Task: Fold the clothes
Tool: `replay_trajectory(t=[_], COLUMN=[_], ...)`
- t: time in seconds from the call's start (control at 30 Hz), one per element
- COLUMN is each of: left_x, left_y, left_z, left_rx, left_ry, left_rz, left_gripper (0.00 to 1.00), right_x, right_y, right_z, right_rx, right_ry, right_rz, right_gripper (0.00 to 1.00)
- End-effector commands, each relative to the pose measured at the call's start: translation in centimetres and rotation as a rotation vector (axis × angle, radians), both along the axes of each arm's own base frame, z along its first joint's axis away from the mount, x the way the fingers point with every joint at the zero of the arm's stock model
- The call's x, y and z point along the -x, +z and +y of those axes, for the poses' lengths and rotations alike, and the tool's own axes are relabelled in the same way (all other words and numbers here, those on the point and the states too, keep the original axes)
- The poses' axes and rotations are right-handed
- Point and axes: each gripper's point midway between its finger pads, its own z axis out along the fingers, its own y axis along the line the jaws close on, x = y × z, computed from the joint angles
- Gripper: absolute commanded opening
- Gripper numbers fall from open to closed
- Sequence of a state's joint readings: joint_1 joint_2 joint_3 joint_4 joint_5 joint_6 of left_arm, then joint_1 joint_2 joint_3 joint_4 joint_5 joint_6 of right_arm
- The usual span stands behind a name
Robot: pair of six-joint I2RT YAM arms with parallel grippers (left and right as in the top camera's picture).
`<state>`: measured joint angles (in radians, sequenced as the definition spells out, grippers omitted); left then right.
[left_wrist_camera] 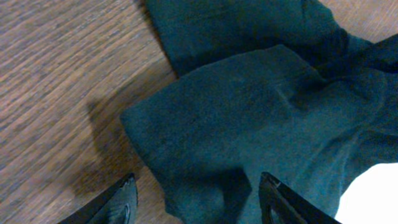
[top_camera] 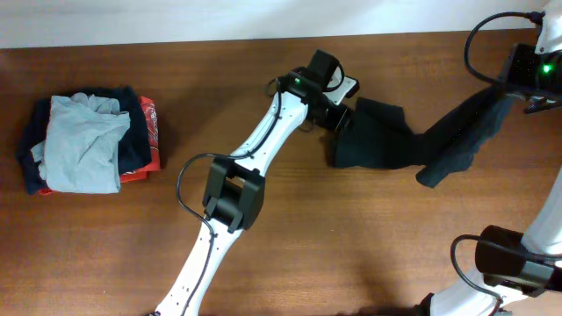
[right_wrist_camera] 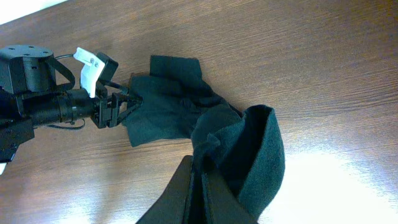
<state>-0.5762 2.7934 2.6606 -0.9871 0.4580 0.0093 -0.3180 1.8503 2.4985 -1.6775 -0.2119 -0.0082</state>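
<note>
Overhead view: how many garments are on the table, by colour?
black T-shirt: 1
light grey garment: 1
navy garment: 1
red-orange garment: 1
Total: 4

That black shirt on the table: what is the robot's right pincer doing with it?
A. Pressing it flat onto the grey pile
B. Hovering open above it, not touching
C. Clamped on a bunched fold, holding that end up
C: in the right wrist view the right pincer is closed on a raised fold of the black T-shirt, whose other end lies on the table.
</note>
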Motion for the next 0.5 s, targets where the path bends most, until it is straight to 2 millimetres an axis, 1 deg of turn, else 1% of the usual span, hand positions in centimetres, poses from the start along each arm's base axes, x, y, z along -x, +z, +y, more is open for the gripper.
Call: replay_trajectory(t=[0.0,0.03,0.1,0.17,0.23,0.27,0.37,0.4,0.47], left_x=[0.7,1.0,1.4,1.9,1.9,1.8,1.2,0.6,-0.4], left_y=[-1.4,-1.3,-1.2,-1.2,-1.2,-1.1,-1.0,-0.7,0.2], left_z=[-0.6,-1.4,-2.1,-2.7,-2.8,-2.8,-2.2,-1.6,-0.9], left_rx=[-0.022,-0.014,-0.01,-0.008,-0.006,-0.004,-0.003,0.003,0.013], left_ry=[-0.009,-0.022,-0.033,-0.045,-0.047,-0.046,-0.031,-0.007,0.025], left_rz=[0.01,0.002,-0.003,-0.007,-0.01,-0.013,-0.014,-0.011,-0.014], left_gripper=[0.61,0.61,0.61,0.53,0.35,0.24,0.05,0.01,0.01], right_x=[0.2,0.2,0.2,0.2,0.2,0.2,0.2,0.2,0.2], right_y=[0.7,0.7,0.7,0.7,0.7,0.7,0.7,0.7,0.7], right_z=[0.4,0.4,0.4,0.4,0.4,0.4,0.4,0.4,0.4], right_rx=[0.002,0.002,0.002,0.002,0.004,0.005,0.005,0.005,0.005], right_ry=[0.02,0.02,0.02,0.02,0.023,0.022,0.022,0.023,0.023], right_rz=[-0.023,-0.023,-0.023,-0.023,-0.023,-0.023,-0.023,-0.023,-0.023], right_gripper=[0.04,0.04,0.04,0.04,0.04,0.04,0.04,0.04,0.04])
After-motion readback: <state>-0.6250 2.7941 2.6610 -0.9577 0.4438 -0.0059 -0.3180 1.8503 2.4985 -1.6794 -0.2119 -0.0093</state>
